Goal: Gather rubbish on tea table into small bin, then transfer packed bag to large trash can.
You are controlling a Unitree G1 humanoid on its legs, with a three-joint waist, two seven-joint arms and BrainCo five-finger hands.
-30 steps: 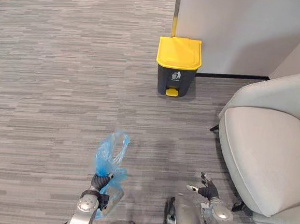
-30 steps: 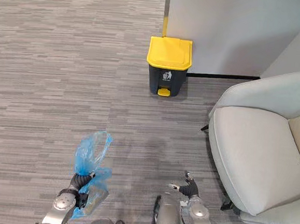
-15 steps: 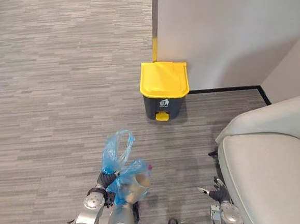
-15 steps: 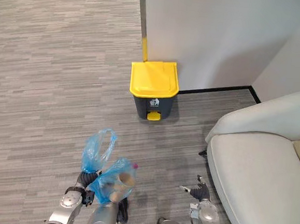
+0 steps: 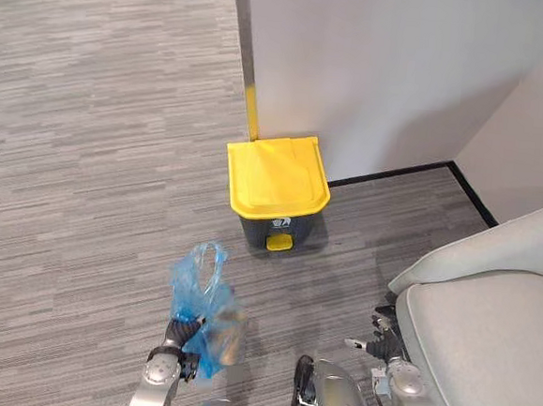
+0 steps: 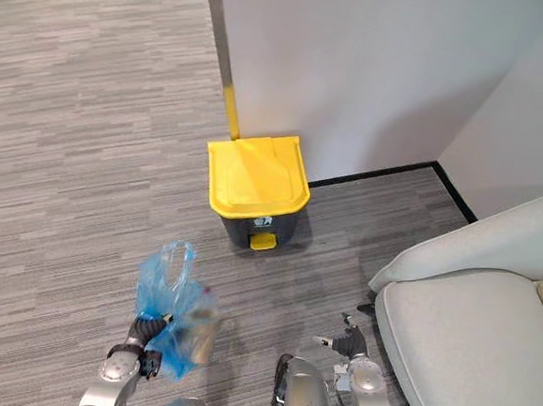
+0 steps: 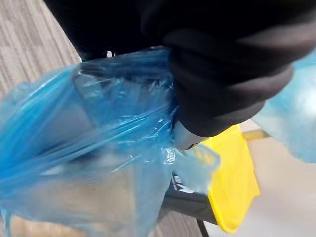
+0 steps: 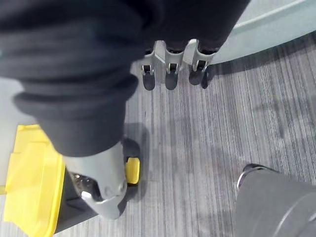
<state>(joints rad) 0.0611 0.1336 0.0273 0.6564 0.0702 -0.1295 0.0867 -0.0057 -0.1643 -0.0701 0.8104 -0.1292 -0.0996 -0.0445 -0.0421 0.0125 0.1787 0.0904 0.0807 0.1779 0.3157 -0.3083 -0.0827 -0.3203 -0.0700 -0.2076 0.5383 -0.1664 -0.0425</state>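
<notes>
Left robot hand is fisted round the neck of one blue see-through plastic rubbish bag, held off the floor: handle loops pointing up, full belly hanging below. Ahead stands one dark grey pedal bin with yellow lid, lid down, its white pictogram too small to read. Right robot hand has fingers loosely spread, holding nothing

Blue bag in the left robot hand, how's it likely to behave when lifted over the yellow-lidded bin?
Probably floppy: the blue bag is thin, crumpled film bunched in the left robot hand, with a loose loop standing above. Likely light, since only a few items show through it. It may swing and sag against the closed bin.
</notes>
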